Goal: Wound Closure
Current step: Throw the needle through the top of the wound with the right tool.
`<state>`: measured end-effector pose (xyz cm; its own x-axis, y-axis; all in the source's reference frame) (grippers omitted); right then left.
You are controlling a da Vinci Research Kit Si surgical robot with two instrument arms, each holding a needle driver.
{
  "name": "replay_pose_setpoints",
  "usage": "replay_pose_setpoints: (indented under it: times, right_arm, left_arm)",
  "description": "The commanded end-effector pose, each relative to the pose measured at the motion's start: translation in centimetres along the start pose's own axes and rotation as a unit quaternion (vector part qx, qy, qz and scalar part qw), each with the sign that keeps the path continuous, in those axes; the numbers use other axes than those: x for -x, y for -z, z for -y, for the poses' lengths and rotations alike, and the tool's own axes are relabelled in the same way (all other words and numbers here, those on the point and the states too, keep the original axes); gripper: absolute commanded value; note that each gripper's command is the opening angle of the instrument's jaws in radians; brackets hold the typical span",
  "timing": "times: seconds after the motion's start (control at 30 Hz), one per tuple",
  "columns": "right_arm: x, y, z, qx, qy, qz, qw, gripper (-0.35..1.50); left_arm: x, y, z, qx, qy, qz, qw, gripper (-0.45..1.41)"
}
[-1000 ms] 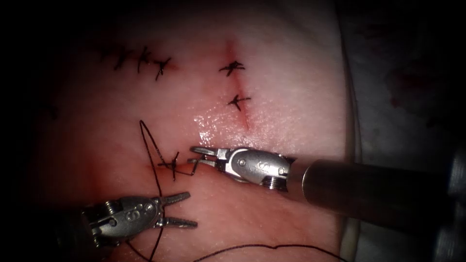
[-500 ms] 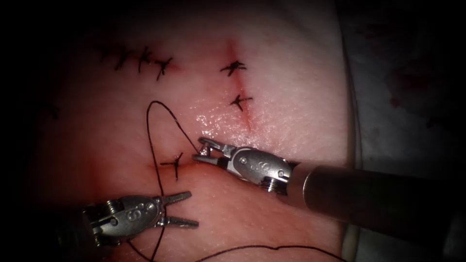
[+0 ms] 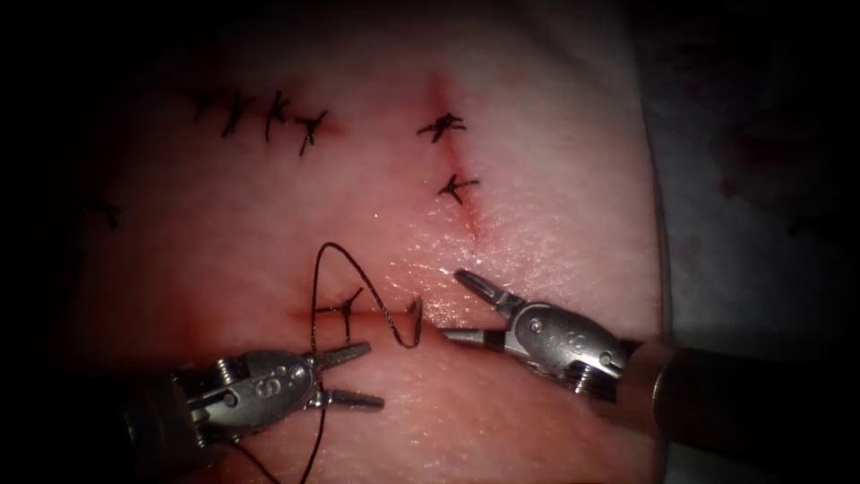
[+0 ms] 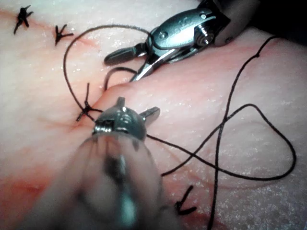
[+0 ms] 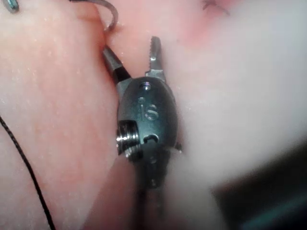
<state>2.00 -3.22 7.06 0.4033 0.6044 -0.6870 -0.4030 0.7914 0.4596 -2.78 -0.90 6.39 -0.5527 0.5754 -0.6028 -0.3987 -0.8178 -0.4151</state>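
Observation:
My right tool (image 3: 452,305) sits at the right end of the cut (image 3: 385,314) with its jaws spread wide and nothing between them. The curved needle (image 3: 408,330) stands free just left of its lower jaw, at the cut; whether its tip is in the tissue I cannot tell. Thread (image 3: 333,247) arcs up from the needle and drops past a stitch (image 3: 340,309). My left tool (image 3: 358,375) lies below and left of the cut, jaws open, with the thread crossing their base. The right wrist view has the open right tool (image 5: 129,48) beside the needle (image 5: 112,17). The left wrist view shows the left tool (image 4: 136,108), needle (image 4: 109,76) and right tool (image 4: 122,67).
Two stitches (image 3: 457,188) close a second, upright cut further back, and a row of several stitches (image 3: 273,116) lies at the back left. Slack thread (image 4: 259,110) loops over the tissue near the left tool. The tissue's edge (image 3: 658,224) runs down the right.
The right tool's jaws, parted around the needle a second ago, have opened wide and let it go. That tool has drawn back to the right, and the thread loop has dropped lower and rightward.

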Motion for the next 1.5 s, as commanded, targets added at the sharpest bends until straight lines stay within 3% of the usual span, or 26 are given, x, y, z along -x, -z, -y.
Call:
replay_pose_setpoints:
  times: [0.03,0.1,0.43,0.53,0.8,0.93,1.0,1.13,1.23,1.27,1.43,1.5]
  right_arm:
    - [-0.12,-0.02,0.01,-0.013,0.021,-0.003,1.000,1.30]
    - [-0.27,0.08,0.01,-0.016,0.041,-0.012,0.999,1.18]
    - [-0.67,0.25,0.02,0.025,0.085,-0.047,0.995,1.20]
    - [-0.73,0.19,0.06,0.024,0.105,-0.047,0.993,1.10]
    - [-0.98,-0.13,0.16,0.057,0.165,-0.067,0.982,1.22]
    - [-1.12,-0.17,0.18,0.068,0.179,-0.080,0.978,1.20]
    - [-1.31,-0.14,0.15,0.075,0.190,-0.086,0.975,1.10]
    - [-1.50,-0.09,0.07,0.089,0.204,-0.096,0.970,1.11]
    - [-1.54,-0.12,0.06,0.096,0.212,-0.100,0.967,1.18]
    - [-1.57,-0.16,0.07,0.103,0.225,-0.103,0.964,1.28]
    - [-1.58,-0.30,0.09,0.098,0.253,-0.111,0.956,1.27]
    - [-1.59,-0.42,0.08,0.087,0.300,-0.122,0.942,1.27]
  left_arm:
    - [0.00,-0.10,0.00,-0.001,0.000,0.000,1.000,0.22]
    - [-0.01,-0.13,-0.02,-0.004,-0.002,0.001,1.000,0.22]
    - [0.03,-0.38,0.03,-0.010,-0.006,-0.003,1.000,0.21]
    - [0.17,-0.54,0.00,0.003,-0.018,0.013,1.000,0.21]
    - [0.48,-0.53,-0.05,0.022,-0.014,0.040,0.999,0.21]
    - [0.52,-0.48,-0.05,0.025,-0.016,0.043,0.999,0.21]
    - [0.57,-0.48,-0.09,0.026,-0.019,0.050,0.998,0.21]
    - [0.61,-0.54,-0.14,0.028,-0.021,0.060,0.998,0.21]
    - [0.60,-0.55,-0.15,0.028,-0.021,0.060,0.998,0.21]
    - [0.60,-0.56,-0.16,0.030,-0.020,0.059,0.998,0.21]
    - [0.59,-0.54,-0.17,0.030,-0.020,0.061,0.997,0.21]
    - [0.59,-0.54,-0.17,0.031,-0.021,0.061,0.997,0.21]
